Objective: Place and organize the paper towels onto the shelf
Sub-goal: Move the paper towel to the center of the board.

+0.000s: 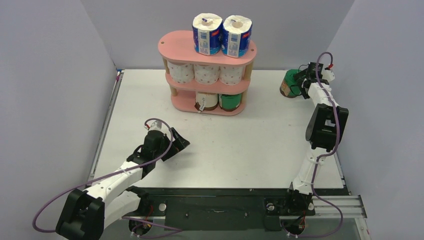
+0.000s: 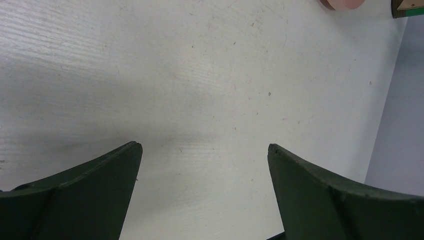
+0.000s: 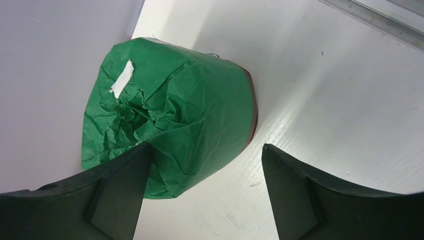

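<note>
A: So where is the green roll (image 3: 170, 115)?
B: At the table's (image 1: 250, 145) far right corner, beside the wall. The right end effector (image 3: 205, 146) is spread around it, not clenched; one finger is at its wrap, the other apart.
A: And the left end effector (image 2: 205, 145)?
B: Released, over bare table. Seven other rolls (image 1: 207, 74) sit on the shelf (image 1: 175, 47).

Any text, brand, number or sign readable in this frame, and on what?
No text can be read.
Blue-and-white rolls on the shelf top board: printed wrap, too small to read.
Green roll: white patch on the wrap, no lettering visible.
</note>
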You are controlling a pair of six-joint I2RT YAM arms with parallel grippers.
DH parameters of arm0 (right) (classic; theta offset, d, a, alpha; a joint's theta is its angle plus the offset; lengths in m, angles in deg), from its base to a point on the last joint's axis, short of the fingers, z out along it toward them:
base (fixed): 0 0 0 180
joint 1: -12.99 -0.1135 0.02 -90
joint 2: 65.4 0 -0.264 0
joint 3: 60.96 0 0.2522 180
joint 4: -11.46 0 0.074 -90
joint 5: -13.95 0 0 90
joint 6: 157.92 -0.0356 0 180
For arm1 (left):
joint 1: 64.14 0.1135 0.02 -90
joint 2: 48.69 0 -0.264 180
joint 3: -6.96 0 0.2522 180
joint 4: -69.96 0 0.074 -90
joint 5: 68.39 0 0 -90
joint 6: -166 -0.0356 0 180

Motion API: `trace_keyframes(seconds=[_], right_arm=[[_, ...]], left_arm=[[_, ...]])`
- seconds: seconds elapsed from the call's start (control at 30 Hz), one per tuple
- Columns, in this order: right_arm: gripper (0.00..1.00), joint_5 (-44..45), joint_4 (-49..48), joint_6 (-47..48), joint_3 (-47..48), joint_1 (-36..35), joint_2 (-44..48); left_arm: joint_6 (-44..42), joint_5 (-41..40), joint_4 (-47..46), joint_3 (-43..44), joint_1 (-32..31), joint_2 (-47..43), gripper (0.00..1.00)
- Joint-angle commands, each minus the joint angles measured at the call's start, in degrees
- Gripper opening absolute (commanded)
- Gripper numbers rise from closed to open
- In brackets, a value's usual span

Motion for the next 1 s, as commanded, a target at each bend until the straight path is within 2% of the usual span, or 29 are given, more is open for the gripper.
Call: trace_keyframes(seconds=[0.0, 0.2, 0.43, 0.6, 0.73, 0.97], right_arm=[[0.75, 0.5, -1.0, 0.7, 2.9, -0.8, -1.1], [0.69, 0.1, -0.9, 0.7, 3.5, -0.8, -2.4], [0.77, -0.5, -0.3, 0.0, 5.1, -0.7, -4.5], [0.75, -1.2, 0.0, -0.4, 7.2, -0.5, -6.0], [0.67, -1.5, 0.1, -0.9, 8.0, -0.4, -6.9], [0.46, -1.1, -2.1, -0.8, 4.3, -0.5, -4.3]], left_arm=[[-0.7, -0.9, -2.5, 2.4, 0.4, -0.4, 0.96], [-0.4, -0.8, -2.5, 2.5, 0.4, 0.5, 0.96], [-0.1, -0.7, -2.3, 2.4, 0.4, 1.2, 0.96], [0.2, -0.8, -2.5, 2.5, 0.4, 1.9, 0.96], [0.2, -0.9, -2.5, 2.8, 0.3, 2.8, 0.96], [0.6, -0.5, -2.4, 3.0, 0.4, 3.6, 0.96]])
